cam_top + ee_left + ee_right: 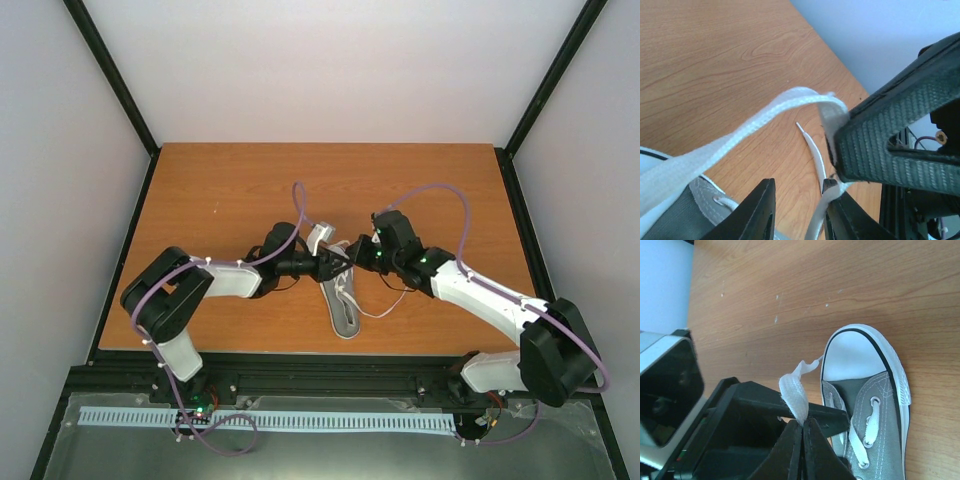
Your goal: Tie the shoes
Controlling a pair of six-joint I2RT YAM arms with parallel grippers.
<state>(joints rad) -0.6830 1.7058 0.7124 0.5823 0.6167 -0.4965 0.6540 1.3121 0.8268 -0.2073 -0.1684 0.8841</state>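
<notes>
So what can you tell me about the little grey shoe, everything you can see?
The shoe is a small grey canvas sneaker with a white toe cap, a white sole rim with a dark line, and flat white laces. It sits upright on the wooden table, untied. The right gripper has its jaws shut on one lace, lifted into a loop; another strand runs between the parted jaws of the left gripper.

Wood-grain surface [220,190] boxed in by pale walls [340,60].
Even, soft light falls on orange-brown boards; black frame posts [112,75] rise at the far corners, and a white slotted strip [300,420] runs along the near edge.
</notes>
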